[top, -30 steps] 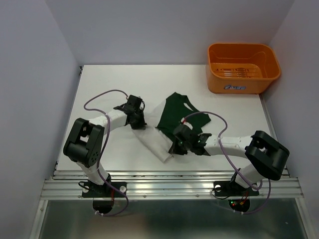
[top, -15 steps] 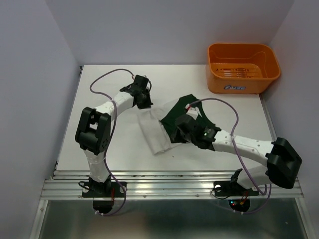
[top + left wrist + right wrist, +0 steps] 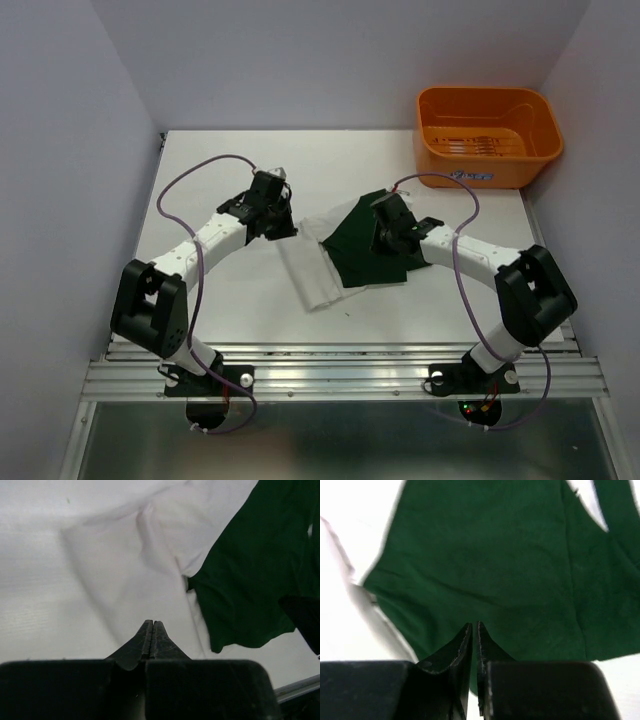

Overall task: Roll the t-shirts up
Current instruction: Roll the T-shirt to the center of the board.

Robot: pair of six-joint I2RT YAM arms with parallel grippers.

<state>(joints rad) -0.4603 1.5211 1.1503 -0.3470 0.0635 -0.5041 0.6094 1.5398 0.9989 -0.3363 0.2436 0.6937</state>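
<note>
Swung outward since before, my right gripper hovers over the green part of the t-shirt, fingers pressed together; left gripper likewise, white cloth beyond its tips.

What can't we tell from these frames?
- Wrist views: left gripper and right gripper look shut over the t-shirt; whether cloth is pinched between the tips cannot be seen.
- Top view: the gripper bodies cover those contact spots.
- Any print on the shirt: unseen; cloth is folded over, wrist views crop it.
- Orange basket label, top view: too small to read.
</note>
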